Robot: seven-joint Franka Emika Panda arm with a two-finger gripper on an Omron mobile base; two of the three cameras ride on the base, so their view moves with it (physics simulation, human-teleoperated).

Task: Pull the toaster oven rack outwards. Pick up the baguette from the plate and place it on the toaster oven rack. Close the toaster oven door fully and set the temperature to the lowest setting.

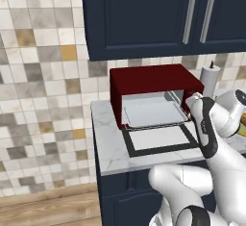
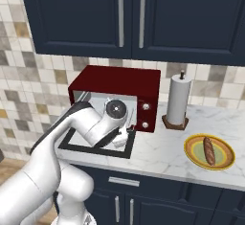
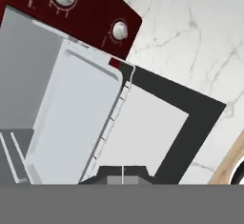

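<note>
While the toaster oven (image 2: pixel 115 95) sits at the back of the marble counter (image 2: pixel 158 147) with its door dropped flat, the gripper (image 3: pixel 123 170) hangs just in front of the cavity, over the front edge of the toaster oven rack (image 1: pixel 153 113). Its two dark fingertips (image 3: pixel 112 173) are pressed together with only a thin seam between them; whether they pinch the rack's front rail or merely sit above it cannot be told from the hand view. That pale grey rack lies level in the mouth of the oven, its front rail reaching the hinge line of the toaster oven door (image 1: pixel 161 140), which lies open on the counter directly before the oven. Two white knobs (image 2: pixel 145 115) show on the oven's red side panel. Right of the oven stands a paper towel roll (image 2: pixel 178 101) on a wooden base, and farther right again, well apart from the oven, the baguette (image 2: pixel 209 151) lies on the plate (image 2: pixel 191 147).
</note>
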